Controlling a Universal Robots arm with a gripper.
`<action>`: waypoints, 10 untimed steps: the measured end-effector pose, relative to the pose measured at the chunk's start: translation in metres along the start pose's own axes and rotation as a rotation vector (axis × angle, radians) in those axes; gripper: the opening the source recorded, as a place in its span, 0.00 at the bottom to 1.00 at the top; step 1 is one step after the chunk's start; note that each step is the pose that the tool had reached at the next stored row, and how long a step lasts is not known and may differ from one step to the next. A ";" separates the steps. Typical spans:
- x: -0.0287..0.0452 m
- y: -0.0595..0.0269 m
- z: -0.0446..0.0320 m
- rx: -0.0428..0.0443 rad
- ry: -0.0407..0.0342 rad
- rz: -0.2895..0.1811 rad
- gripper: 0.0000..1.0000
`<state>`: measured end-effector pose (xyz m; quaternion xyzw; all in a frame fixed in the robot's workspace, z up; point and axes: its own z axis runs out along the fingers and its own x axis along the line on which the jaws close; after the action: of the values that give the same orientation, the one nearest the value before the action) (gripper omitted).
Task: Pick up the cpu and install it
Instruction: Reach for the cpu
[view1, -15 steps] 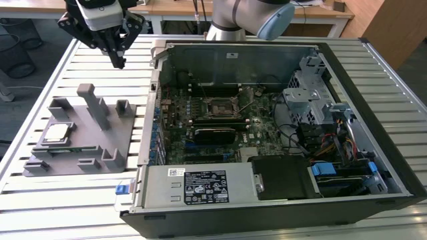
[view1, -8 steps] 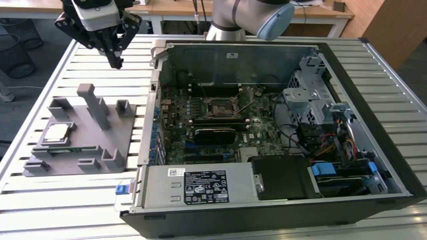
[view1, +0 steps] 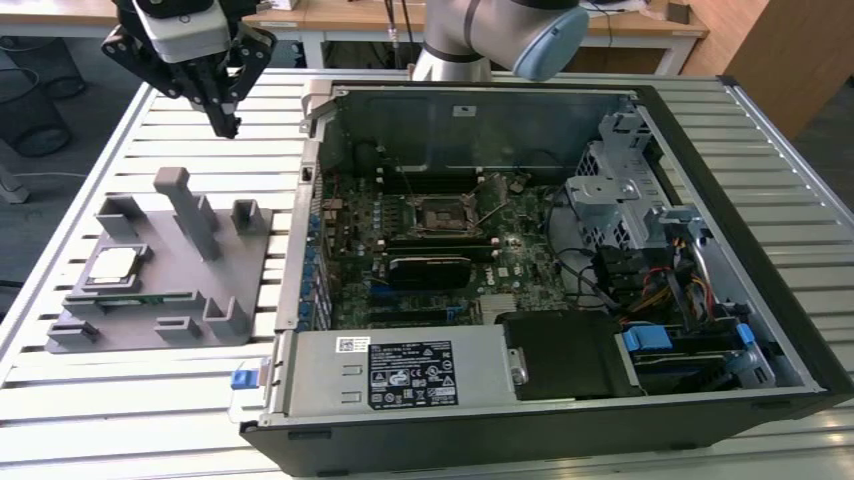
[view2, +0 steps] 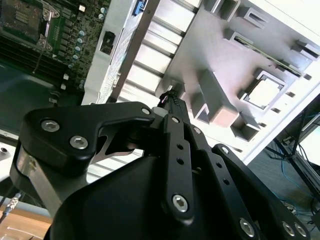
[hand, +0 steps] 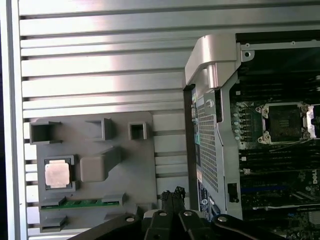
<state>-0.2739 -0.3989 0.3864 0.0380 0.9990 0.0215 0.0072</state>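
The cpu (view1: 114, 265) is a small square chip with a silver lid. It lies flat in a recess of the grey fixture (view1: 200, 300) on the exterior view's left, and both wrist views show the cpu (view2: 263, 92) (hand: 56, 174) too. My gripper (view1: 222, 126) hangs high above the slatted table behind the fixture, well apart from the chip. Its fingers meet at the tips with nothing between them, as both wrist views show of the gripper (view2: 172, 98) (hand: 172, 196). The motherboard's black socket (view1: 438, 213) (hand: 282, 122) sits open inside the computer case.
The open computer case (view1: 747, 250) takes up the table's middle and the exterior view's right, its metal wall (hand: 210, 65) rising beside the fixture. A green memory stick (hand: 80, 203) lies in a fixture slot. A tall grey post (view1: 180, 205) stands on the fixture.
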 end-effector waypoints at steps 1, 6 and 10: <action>0.0007 0.0000 0.0001 0.0000 0.0001 0.000 0.11; 0.0039 -0.0003 0.0003 0.0000 0.0010 0.000 0.11; 0.0064 -0.0005 0.0005 0.0002 0.0019 0.000 0.11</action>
<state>-0.2803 -0.3989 0.3857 0.0380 0.9990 0.0214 0.0062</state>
